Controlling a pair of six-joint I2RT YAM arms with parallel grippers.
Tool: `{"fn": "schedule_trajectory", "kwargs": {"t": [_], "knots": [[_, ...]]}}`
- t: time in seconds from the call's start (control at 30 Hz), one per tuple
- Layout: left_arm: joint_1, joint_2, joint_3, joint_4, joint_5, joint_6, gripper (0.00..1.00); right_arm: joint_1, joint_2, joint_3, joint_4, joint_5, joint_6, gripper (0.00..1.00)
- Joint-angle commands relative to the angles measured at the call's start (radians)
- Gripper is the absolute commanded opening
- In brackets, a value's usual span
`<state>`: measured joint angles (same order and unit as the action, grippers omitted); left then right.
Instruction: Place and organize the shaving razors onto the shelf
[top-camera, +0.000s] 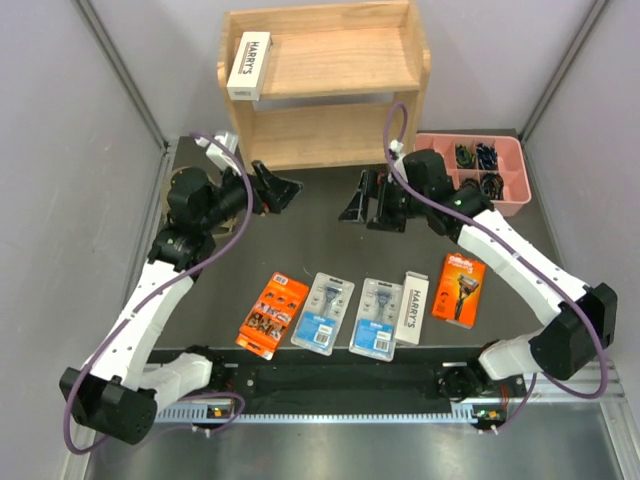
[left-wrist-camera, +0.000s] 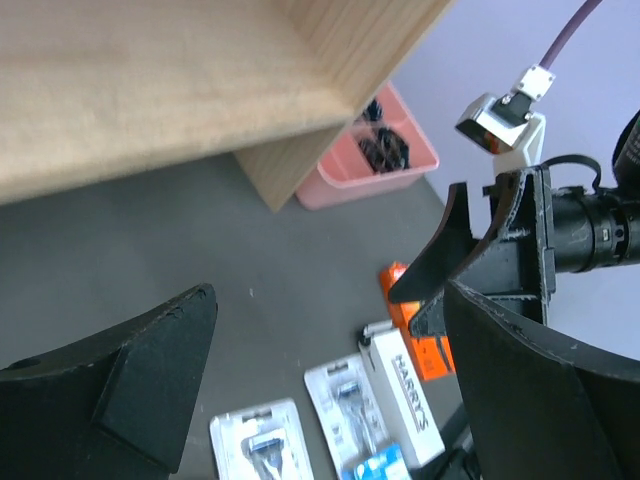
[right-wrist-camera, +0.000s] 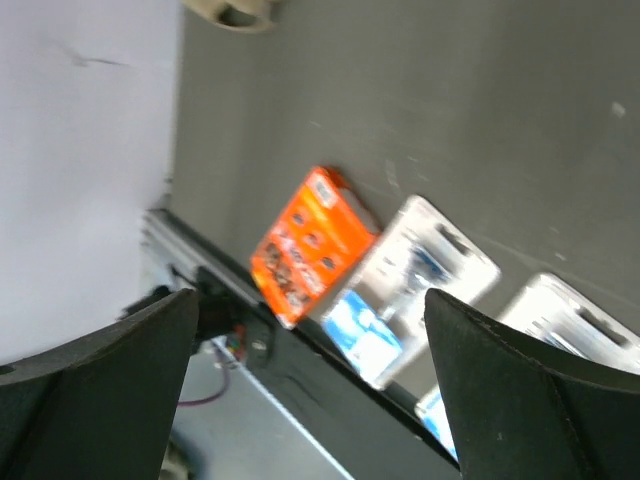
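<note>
Your left gripper (top-camera: 274, 188) was spread wide and held nothing, left of centre, just in front of the shelf (top-camera: 340, 55). Your right gripper (top-camera: 365, 205) gaped too, with nothing between its fingers, at centre frame. The shelf sat upper centre, with one white Harry's box (top-camera: 249, 65) lying on the left end of its top tier. In a row on the table (top-camera: 320, 250), lower centre, left to right: orange pack (top-camera: 272, 316), first blister pack (top-camera: 323, 312), second blister pack (top-camera: 376, 317), second Harry's box (top-camera: 411, 308), second orange pack (top-camera: 459, 288). The pink tray (top-camera: 508, 205), right of the shelf, held small dark items (top-camera: 476, 156) in its compartments.
</note>
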<state>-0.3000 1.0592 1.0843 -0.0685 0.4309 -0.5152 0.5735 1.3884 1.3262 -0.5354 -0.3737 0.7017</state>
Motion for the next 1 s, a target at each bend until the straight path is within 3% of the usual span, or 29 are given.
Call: {"fn": "schedule_trajectory", "kwargs": {"t": [0.0,0.2,0.43,0.67,0.97], "knots": [[-0.001,-0.048,-0.119,0.004,0.042,-0.072,0.99,0.003,-0.057,-0.064,-0.106,0.134,-0.07,0.93],[-0.025,-0.082,-0.256,0.053,0.049,-0.143,0.99,-0.003,-0.086,-0.189,-0.172,0.249,-0.079,0.93],[-0.105,-0.085,-0.3,0.047,-0.01,-0.151,0.99,-0.004,-0.14,-0.304,-0.271,0.419,-0.071,0.92],[-0.188,-0.079,-0.317,0.048,-0.083,-0.163,0.99,-0.006,-0.143,-0.407,-0.296,0.453,-0.047,0.91],[-0.208,-0.079,-0.32,0.039,-0.095,-0.154,0.99,-0.011,-0.12,-0.475,-0.279,0.463,-0.027,0.91]]}}
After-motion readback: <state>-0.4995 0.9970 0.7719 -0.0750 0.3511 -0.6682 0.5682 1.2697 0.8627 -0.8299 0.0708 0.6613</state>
